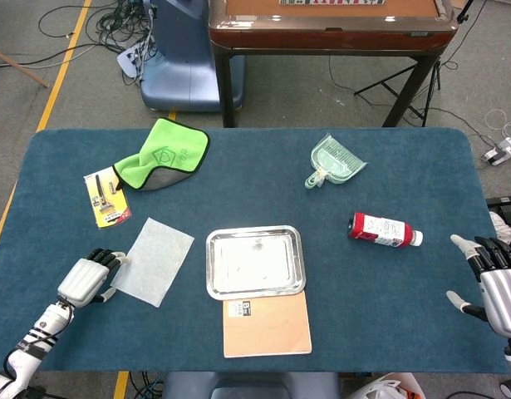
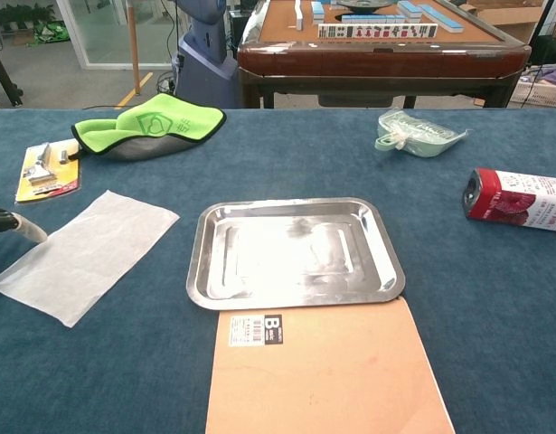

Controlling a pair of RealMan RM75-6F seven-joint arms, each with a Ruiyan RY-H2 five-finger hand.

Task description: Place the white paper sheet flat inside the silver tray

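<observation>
Left hand (image 1: 87, 279) sits at the near left of the bench (image 1: 405, 174), and we see its fingertips (image 2: 15, 226) touching the near left edge of the white paper sheet (image 1: 154, 260), though we cannot tell whether they pinch it. We find the sheet lying flat on the bench just left of the silver tray (image 1: 295, 264), apart from it. Our right hand (image 1: 498, 283) hovers at the far right edge, fingers spread and holding nothing.

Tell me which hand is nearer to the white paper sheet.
Left. The left hand sits at the white paper sheet's near-left edge, fingers touching it; the right hand is at the far right table edge, well away.
</observation>
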